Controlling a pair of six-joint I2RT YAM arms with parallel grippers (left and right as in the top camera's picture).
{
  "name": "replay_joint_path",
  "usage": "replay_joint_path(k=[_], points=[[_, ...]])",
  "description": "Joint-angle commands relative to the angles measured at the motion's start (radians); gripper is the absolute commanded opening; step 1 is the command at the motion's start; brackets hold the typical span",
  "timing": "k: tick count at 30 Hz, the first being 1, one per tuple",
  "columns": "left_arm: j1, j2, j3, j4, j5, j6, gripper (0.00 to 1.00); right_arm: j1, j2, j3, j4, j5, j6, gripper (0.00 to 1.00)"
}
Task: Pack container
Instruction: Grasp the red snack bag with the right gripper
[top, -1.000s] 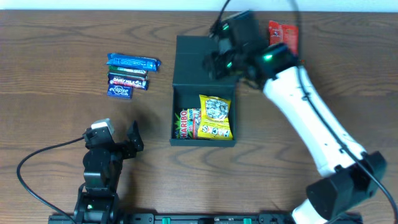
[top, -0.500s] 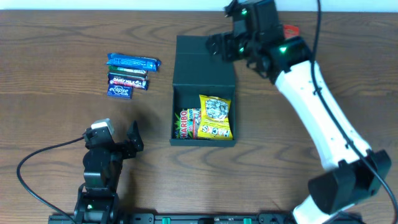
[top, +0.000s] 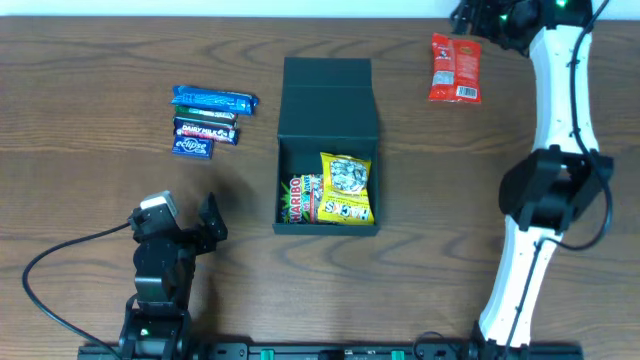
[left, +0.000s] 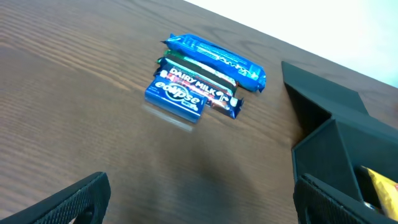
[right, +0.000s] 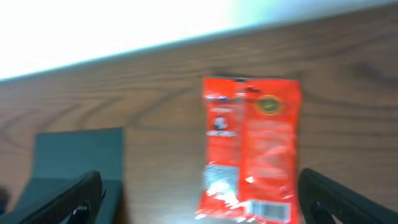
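The container (top: 328, 150) is a dark box in the table's middle with its flap lid laid open toward the back. Inside lie a Haribo packet (top: 294, 199) and yellow snack packets (top: 346, 187). A red packet (top: 455, 68) lies flat to the right of the lid. It also shows in the right wrist view (right: 252, 149), beside the lid (right: 78, 155). My right gripper (top: 478, 17) is open and empty, raised at the far right edge above the red packet (right: 205, 208). My left gripper (top: 205, 228) is open and empty near the front left (left: 202, 208), with the container (left: 348, 137) to its right.
Four snack bars lie in a stack-like group at the left back: a blue bar (top: 214, 99), a green bar, a Dairy Milk bar (top: 206, 130) and a blue Eclipse pack (top: 192, 146). They also show in the left wrist view (left: 193, 84). Cables run along the front left.
My right arm has swung from over the container's lid to the far right back corner, uncovering the red packet. The left arm has barely moved.
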Motion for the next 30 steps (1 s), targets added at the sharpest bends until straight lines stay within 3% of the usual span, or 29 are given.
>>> replay_joint_path(k=[1, 19, 25, 30], points=[[0.003, 0.001, -0.001, -0.001, -0.027, -0.031, 0.95, -0.034, 0.103, 0.042, -0.022, -0.013, -0.026, 0.99], [0.003, 0.001, -0.001, 0.000, -0.054, -0.048, 0.95, 0.014, 0.239, 0.038, -0.060, 0.152, -0.053, 0.98], [0.003, 0.001, -0.001, 0.000, -0.054, -0.048, 0.95, 0.027, 0.249, 0.038, -0.062, 0.171, -0.052, 0.90], [0.003, 0.001, -0.001, 0.000, -0.055, -0.048, 0.95, 0.030, 0.253, 0.036, -0.062, 0.171, -0.053, 0.78]])
